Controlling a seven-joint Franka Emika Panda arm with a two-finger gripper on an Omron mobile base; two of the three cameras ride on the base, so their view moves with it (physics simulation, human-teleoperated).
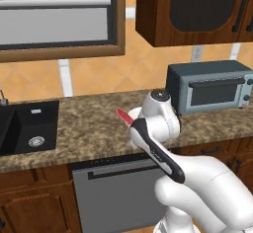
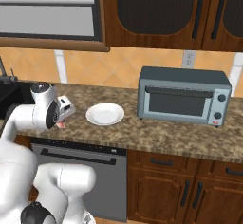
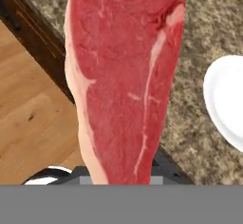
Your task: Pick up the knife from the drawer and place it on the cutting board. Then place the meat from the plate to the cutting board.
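Meat [image 3: 126, 76] hangs right before my hand camera, a long reddish-pink slab with a pale fat edge, running from six o'clock up past twelve; my tool [image 2: 60, 118] is clamped on its near end, so I judge the meat lifted clear of the plate [image 2: 105, 113]. That white plate sits bare on the speckled desk [image 2: 156, 135], at three o'clock of my hand view and just left of the toaster oven [image 2: 182, 95] in the right base view. From the left base view a red tip of the meat pokes out at ten o'clock of my wrist. I take the step in hand to be the second one: carrying the meat toward the cutting board. I cannot see that board, the knife or the drawer, so the next move calls for swinging until the board comes into sight, then lowering the slab flat and letting go. My arm rises from the base, elbow bent, forearm reaching over the desk's front edge above the dishwasher [image 1: 111, 192], hand tipped downward.
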